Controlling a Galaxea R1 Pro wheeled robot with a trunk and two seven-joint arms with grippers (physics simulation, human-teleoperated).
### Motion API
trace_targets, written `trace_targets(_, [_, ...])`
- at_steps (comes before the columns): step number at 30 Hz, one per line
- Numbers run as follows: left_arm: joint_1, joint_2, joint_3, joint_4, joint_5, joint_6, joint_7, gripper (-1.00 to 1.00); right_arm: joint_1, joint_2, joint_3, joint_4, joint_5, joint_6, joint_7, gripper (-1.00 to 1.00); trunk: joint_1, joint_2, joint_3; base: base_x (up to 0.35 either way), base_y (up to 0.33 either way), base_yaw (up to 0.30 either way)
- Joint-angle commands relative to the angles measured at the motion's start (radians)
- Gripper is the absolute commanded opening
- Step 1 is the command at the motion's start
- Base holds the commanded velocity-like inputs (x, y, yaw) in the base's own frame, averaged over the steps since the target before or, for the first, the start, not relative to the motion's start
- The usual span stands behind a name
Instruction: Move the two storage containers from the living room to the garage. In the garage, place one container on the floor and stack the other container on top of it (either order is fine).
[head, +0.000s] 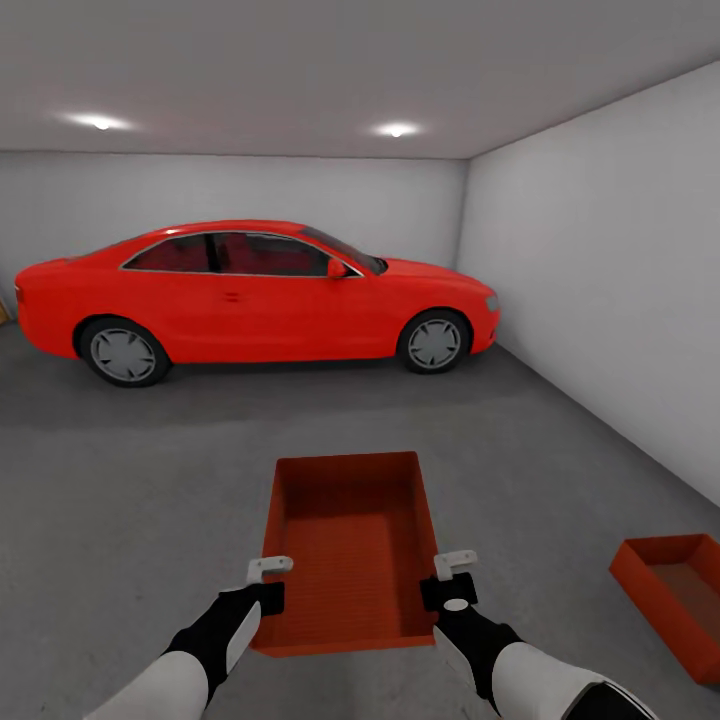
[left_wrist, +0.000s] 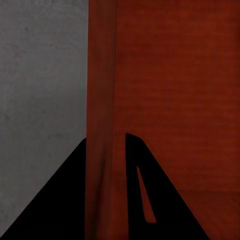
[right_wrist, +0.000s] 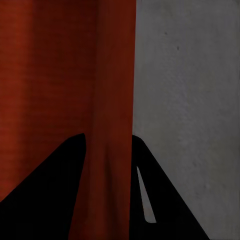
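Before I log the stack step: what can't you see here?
- Second container, head view: cut off by the right edge.
- Held container: its underside and the floor below it, hidden.
- Left gripper, right gripper, wrist views: pad contact hidden by the container wall.

One orange-red bin (head: 350, 545) sits level and upright, open side up, empty, its ribbed base showing. Its long walls are pinched on either side, held above the grey concrete floor (head: 130, 500) of the garage. The second bin (head: 680, 590), alike and also empty, lies on the floor well apart to the right, cut by the picture's edge.
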Motion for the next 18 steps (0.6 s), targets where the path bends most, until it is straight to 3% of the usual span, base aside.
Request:
trace_targets(1, [0.0, 0.046, -0.002, -0.006, -0.015, 0.006, 0.006, -1.0, -0.001, -0.007, -0.014, 0.004, -0.027, -0.005, -0.002, -1.0, 0.001, -0.001, -0.002, 0.319, 0.0, 0.0])
trace_targets(7, [0.0, 0.046, -0.002, -0.006, -0.015, 0.006, 0.006, -1.0, -0.001, -0.007, -0.014, 0.004, -0.027, -0.005, -0.002, -1.0, 0.001, -0.001, -0.002, 0.319, 0.0, -0.072])
trace_targets(18, [0.0, 0.046, -0.002, -0.006, -0.015, 0.006, 0.006, -1.0, -0.001, -0.007, -0.014, 0.004, -0.027, -0.005, -0.002, -1.0, 0.001, -0.001, -0.002, 0.319, 0.0, -0.243])
